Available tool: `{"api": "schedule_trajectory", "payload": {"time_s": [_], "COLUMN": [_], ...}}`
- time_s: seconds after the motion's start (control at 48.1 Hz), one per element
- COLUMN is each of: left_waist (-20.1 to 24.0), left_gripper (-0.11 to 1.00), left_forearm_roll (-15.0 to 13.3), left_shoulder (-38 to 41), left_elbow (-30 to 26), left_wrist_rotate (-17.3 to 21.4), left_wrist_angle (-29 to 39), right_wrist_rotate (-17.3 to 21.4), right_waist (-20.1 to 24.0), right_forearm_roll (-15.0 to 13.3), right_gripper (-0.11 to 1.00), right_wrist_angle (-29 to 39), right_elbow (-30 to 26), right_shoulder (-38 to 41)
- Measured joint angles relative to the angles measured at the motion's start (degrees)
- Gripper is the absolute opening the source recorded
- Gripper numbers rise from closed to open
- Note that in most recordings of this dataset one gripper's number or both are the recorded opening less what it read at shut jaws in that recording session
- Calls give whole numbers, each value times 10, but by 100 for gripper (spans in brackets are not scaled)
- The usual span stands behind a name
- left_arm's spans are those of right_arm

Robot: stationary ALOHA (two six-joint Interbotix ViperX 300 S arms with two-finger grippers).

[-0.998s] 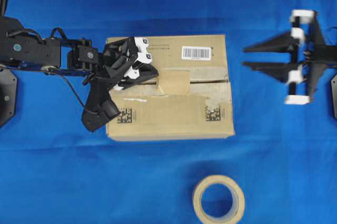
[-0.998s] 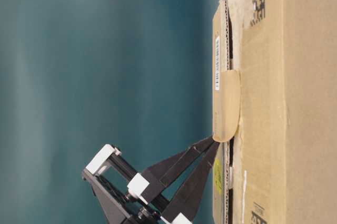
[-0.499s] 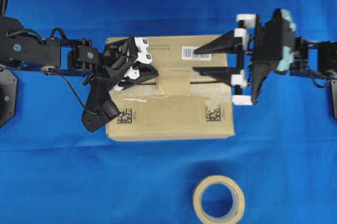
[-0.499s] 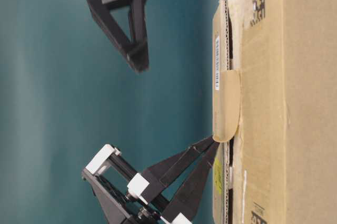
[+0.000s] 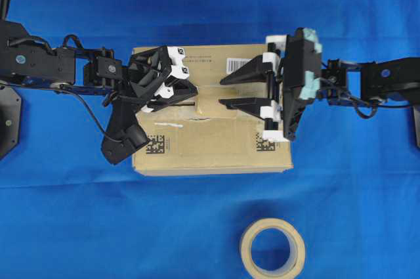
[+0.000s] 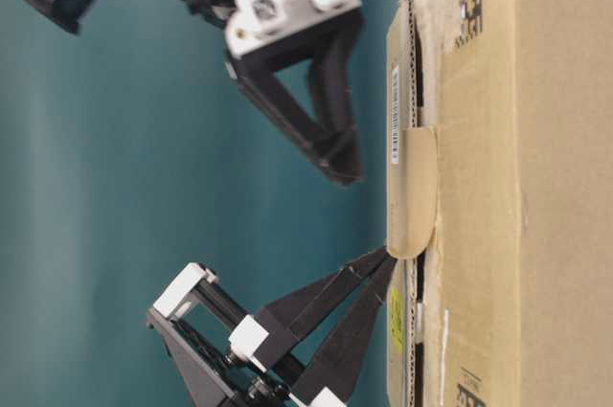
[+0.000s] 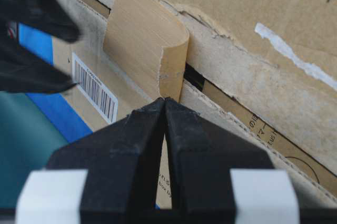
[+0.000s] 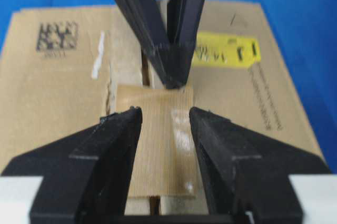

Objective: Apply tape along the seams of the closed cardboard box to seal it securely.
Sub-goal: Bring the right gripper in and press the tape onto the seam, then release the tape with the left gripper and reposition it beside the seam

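1. Comparing with a second ago, the big change is the right gripper (image 5: pixel 228 91): it was parked off past the right edge of the cardboard box (image 5: pixel 210 144), well apart from it, and it has now swung in over the box top, jaws spread about as wide as they go and holding nothing.
2. Meanwhile the left gripper (image 5: pixel 195 97) hasn't budged. It's shut tight, tips pinching the left end of the tape (image 5: pixel 213 100), which is exactly where it was.
3. My read: the left side is anchoring the tape while the right comes in to press or smooth it down. That's a guess from the setup, nothing is pressed yet.
4. As for where things sit: the tape lies across the seams (image 5: pixel 209 117) around the middle of the box top, just right of the left gripper's tips. In the table-level view it bulges up off the cardboard, so it's only loosely laid.
5. From the right wrist view the tape (image 8: pixel 163 134) shows between the two open fingers, and the table-level view shows those tips (image 6: pixel 340 163) hanging above it, near but not touching.
6. The tape roll (image 5: pixel 272 248) sits on the blue worktop near the front edge, well apart from all this.
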Motion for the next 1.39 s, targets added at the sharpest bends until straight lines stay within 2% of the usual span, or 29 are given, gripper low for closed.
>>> {"api": "schedule_trajectory", "payload": {"time_s": [0.541, 0.769, 0.915, 1.081, 1.164, 1.206, 1.393], "left_waist": [0, 0, 0, 3, 4, 4, 3], "left_gripper": [0, 2, 18, 54, 67, 70, 64], "left_forearm_roll": [0, -1, 0, 0, 1, 2, 2], "left_shoulder": [-2, -3, -4, -4, -4, -4, -4], "left_elbow": [-1, -1, -4, -19, -25, -26, -37], "left_wrist_rotate": [-2, -3, -2, -2, -1, 4, 22], "left_wrist_angle": [2, 26, 50, 61, 62, 62, 81], "right_wrist_rotate": [3, 3, 3, 3, 3, 3, 3], "right_waist": [3, 4, 3, 3, 3, 4, 3], "right_forearm_roll": [0, 0, 0, 0, 0, 0, -1], "right_gripper": [50, 50, 50, 50, 50, 50, 50], "right_wrist_angle": [42, 46, 46, 46, 45, 46, 46], "right_elbow": [-18, -18, -19, -19, -19, -19, -19], "right_shoulder": [49, 49, 49, 49, 49, 49, 49]}}
